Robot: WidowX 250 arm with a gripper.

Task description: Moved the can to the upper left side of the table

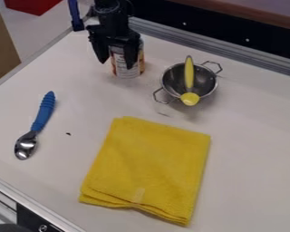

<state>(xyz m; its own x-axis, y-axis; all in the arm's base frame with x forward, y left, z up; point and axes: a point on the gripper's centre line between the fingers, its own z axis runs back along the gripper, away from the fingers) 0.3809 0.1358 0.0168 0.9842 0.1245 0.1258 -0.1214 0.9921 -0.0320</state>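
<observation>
Where the gripper [116, 65] hangs near the table's far-left corner, its jaws stand parted, one finger beside the can [125, 71] and the other across its front; contact cannot be told. Item, one can: upright on the table [247, 140], just below and between the jaws, at the upper left, so the placing looks nearly done. Handling, in judgement: if this is the release, see the base flat, keep the fingers wide, and raise them straight up before any sideways travel, since a finger dragged along the wall could tip the can; if a grip is wanted, centre both fingers first. Edges: the metal rim [171, 37] runs behind the jaws, and the table's left side slants down to their left, both advising against a push outward. Room: straight above the can seems the safest way out; the table top in front of the jaws offers the next, between the blue-handled spoon [44, 112], nearer and to their left, and the yellow cloth [150, 165]. Right of the jaws, one metal bowl [171, 80] bearing a yellow utensil [188, 74], to be skirted.
</observation>
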